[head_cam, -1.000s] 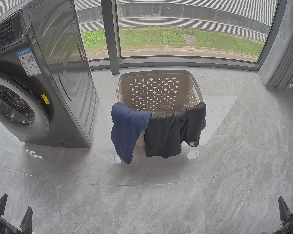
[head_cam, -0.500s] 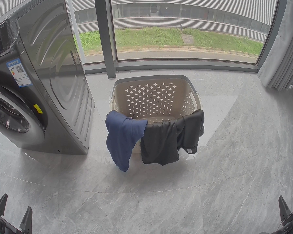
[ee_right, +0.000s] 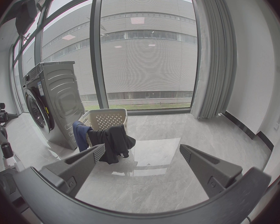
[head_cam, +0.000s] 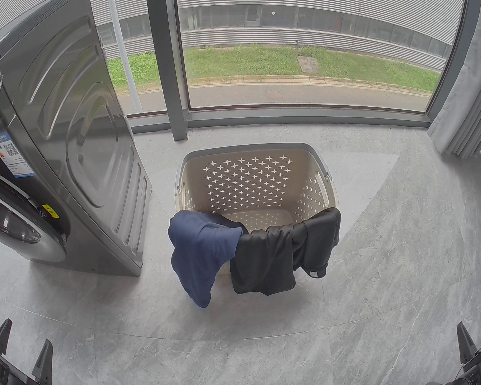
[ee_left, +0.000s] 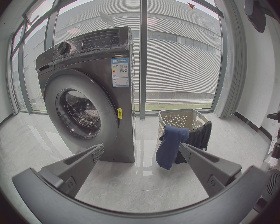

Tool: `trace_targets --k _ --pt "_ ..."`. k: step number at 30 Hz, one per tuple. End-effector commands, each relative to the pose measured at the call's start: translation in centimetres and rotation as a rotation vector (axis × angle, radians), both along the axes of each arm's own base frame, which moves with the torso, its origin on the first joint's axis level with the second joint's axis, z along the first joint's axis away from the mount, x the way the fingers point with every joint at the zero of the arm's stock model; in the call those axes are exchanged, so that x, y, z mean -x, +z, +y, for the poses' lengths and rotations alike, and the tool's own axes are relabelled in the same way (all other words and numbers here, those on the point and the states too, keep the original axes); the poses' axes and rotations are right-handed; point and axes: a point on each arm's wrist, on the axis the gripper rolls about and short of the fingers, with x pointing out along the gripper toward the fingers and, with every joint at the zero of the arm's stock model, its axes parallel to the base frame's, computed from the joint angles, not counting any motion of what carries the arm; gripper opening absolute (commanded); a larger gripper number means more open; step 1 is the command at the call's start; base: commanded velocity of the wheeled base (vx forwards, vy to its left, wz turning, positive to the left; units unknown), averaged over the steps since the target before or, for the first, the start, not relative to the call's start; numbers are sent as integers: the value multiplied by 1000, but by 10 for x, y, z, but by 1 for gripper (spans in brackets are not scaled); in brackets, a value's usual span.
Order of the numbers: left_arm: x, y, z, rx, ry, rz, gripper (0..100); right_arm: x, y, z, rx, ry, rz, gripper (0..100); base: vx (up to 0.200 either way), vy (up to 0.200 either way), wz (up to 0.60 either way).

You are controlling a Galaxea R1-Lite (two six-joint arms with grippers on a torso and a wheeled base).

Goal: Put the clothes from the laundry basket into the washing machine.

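Blue-bordered label [ee_left: 120,72] on washing machine [ee_left: 87,87]

The laundry basket [head_cam: 251,183] is cream with a grey rim, its walls patterned with small star-shaped holes. On its near edge hang a navy cloth [head_cam: 200,252] on the left and a black cloth [head_cam: 272,258] on the right. The washing machine [head_cam: 75,135] is dark grey, with a white-and-blue label [head_cam: 8,153] and a small yellow sticker [head_cam: 50,211]. The floor [head_cam: 385,252] is pale grey veined marble.
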Motion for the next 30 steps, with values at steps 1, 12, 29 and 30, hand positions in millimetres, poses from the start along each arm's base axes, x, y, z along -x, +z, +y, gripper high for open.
trace_targets --k 1,12,29,30 --pt "0 -5 0 1 0 0 100 0 -5 0 0 0 1 100 0 0 0" --pt "0 -5 0 0 -2 0 100 0 -5 0 0 1 1 100 0 -109 0" --pt "0 -5 0 0 -2 0 100 0 -5 0 0 1 1 100 106 0 0" --pt "0 -5 0 0 -2 -2 100 0 -5 0 0 1 1 100 0 0 0"
